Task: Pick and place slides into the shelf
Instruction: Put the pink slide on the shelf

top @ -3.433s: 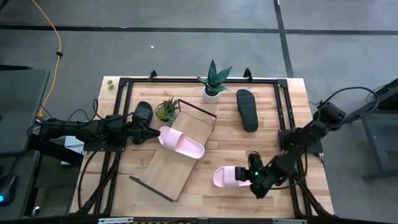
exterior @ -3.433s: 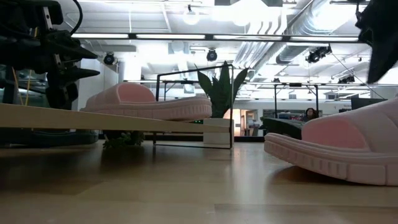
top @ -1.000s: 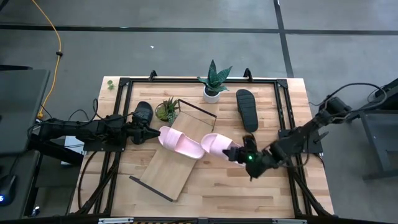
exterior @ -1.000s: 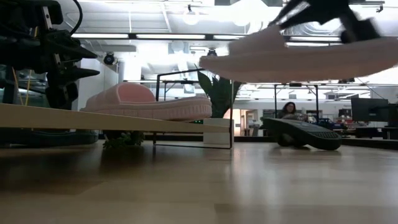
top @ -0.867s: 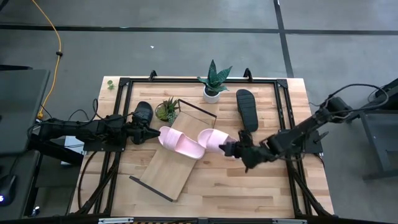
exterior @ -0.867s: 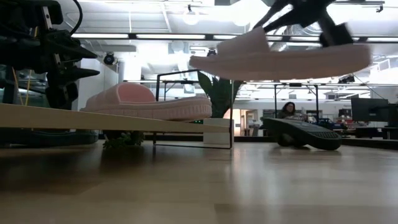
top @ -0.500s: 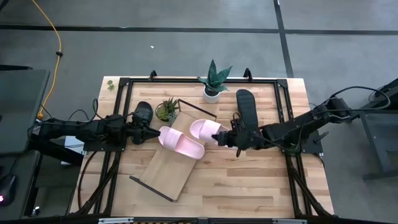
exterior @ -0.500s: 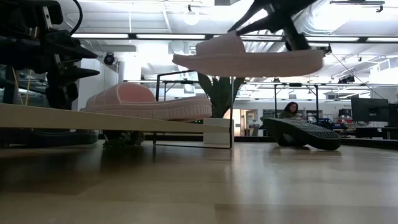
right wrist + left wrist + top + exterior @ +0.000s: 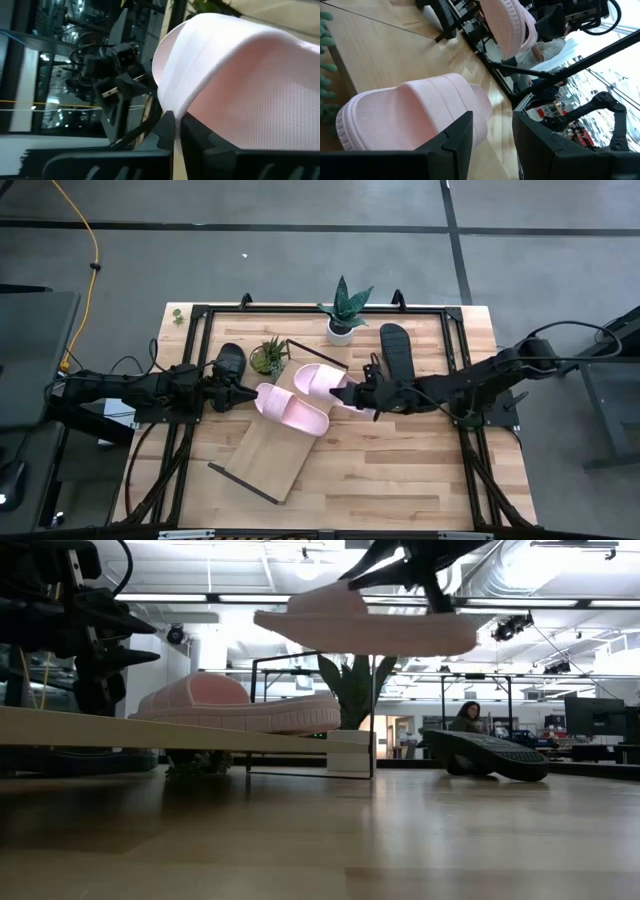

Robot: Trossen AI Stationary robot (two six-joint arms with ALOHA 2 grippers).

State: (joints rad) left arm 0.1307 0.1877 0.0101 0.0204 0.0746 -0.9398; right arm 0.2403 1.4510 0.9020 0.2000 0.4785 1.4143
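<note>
1 slide lies on the shelf, another above it.

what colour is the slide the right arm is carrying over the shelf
Pale pink. The carried slide, held by the right gripper, shows best in the high view.

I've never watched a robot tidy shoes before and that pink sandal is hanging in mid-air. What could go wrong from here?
The right pincer grips the raised pink slide only by the edge of its strap, so it might tip or slip out. Another pink slide already lies on the shelf just beside it; lowering could knock that one. The left pincer waits open right behind the resting slide, so a shove could push it into those fingers.
</note>
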